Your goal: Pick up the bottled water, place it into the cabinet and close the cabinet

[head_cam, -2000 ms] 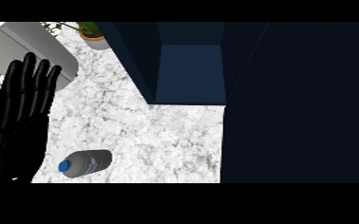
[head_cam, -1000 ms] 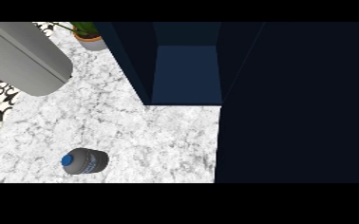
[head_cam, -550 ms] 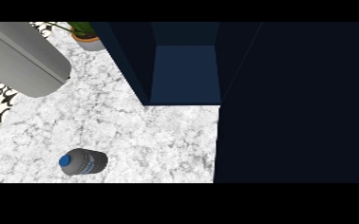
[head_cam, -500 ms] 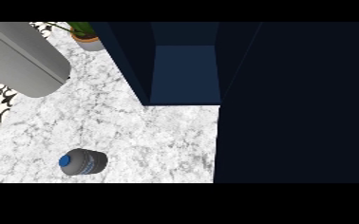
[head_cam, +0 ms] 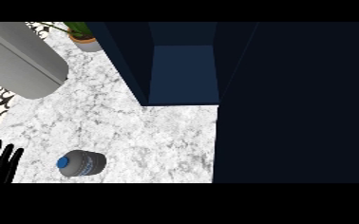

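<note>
at the near left edge of the view, black fingertips of the left hand (head_cam: 8, 163) show, pointing up and fairly straight, with nothing between them; only the tips are in view, so how far the rest of the hand is spread cannot be told; they are apart from the bottle, touching nothing that shows; the right hand does not appear anywhere.

just beside those fingertips, to their right, the bottled water (head_cam: 81, 163) rests on the marble counter (head_cam: 140, 133), seen from above with its blue cap (head_cam: 63, 162) toward the left and its clear grey body behind the cap; it is near the counter's front edge and well apart from the cabinet.

further back on the left a grey object stands on the counter, its rounded end toward the middle; what it is cannot be told from this view.

beyond the middle of the counter stands the cabinet (head_cam: 184, 71), dark blue, its door open so that the lighter blue inside shows; a wide dark panel (head_cam: 288, 104) fills the right side of the view.

farthest back, at the top left corner, a potted plant (head_cam: 82, 39) sits on the counter just beside the cabinet's left wall.
</note>
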